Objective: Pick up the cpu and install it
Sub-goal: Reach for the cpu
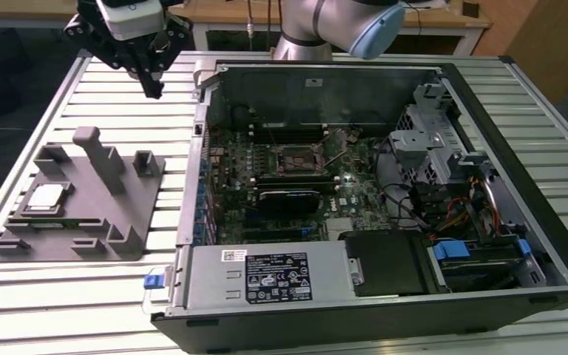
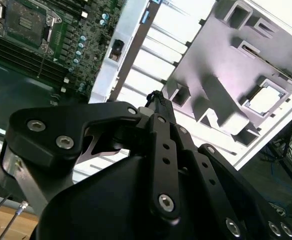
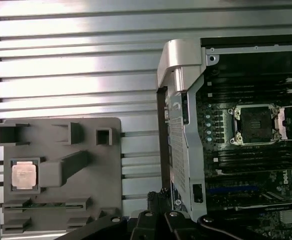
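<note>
I see my gripper (image 1: 153, 92) hovering with its jaws pinched together, gripping nothing. The cpu (image 1: 47, 196) lies in the grey holder (image 1: 134, 208), well apart from the jaws.

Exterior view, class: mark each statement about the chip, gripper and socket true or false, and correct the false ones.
1. The chip lies in the grey holder. True.
2. The gripper holds the chip. False: it holds nothing and hangs above the table, well apart from the chip.
3. The socket in the computer case is empty. True.
4. The grey holder stands inside the computer case. False: it sits on the table beside the case, on the exterior view's left.
</note>
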Motion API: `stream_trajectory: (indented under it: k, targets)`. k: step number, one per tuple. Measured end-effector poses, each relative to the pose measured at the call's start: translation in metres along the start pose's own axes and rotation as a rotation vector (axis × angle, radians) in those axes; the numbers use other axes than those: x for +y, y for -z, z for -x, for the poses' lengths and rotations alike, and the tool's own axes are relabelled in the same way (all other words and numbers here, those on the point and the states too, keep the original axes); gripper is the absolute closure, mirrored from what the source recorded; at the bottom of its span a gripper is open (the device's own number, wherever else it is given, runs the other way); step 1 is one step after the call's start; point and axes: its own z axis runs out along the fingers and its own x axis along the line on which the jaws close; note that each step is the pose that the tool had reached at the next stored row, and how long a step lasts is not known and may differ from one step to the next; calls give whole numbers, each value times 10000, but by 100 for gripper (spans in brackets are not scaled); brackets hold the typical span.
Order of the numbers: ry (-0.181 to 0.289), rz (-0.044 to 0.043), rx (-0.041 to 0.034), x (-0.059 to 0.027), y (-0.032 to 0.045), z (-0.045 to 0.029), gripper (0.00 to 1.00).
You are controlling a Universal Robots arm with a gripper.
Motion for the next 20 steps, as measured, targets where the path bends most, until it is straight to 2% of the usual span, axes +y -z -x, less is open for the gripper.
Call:
stream_trajectory:
  k: [8,20]
  targets:
    - [-1,18,1,-11,-26,-118,89]
    - [-2,51,3,-53,-76,-346,89]
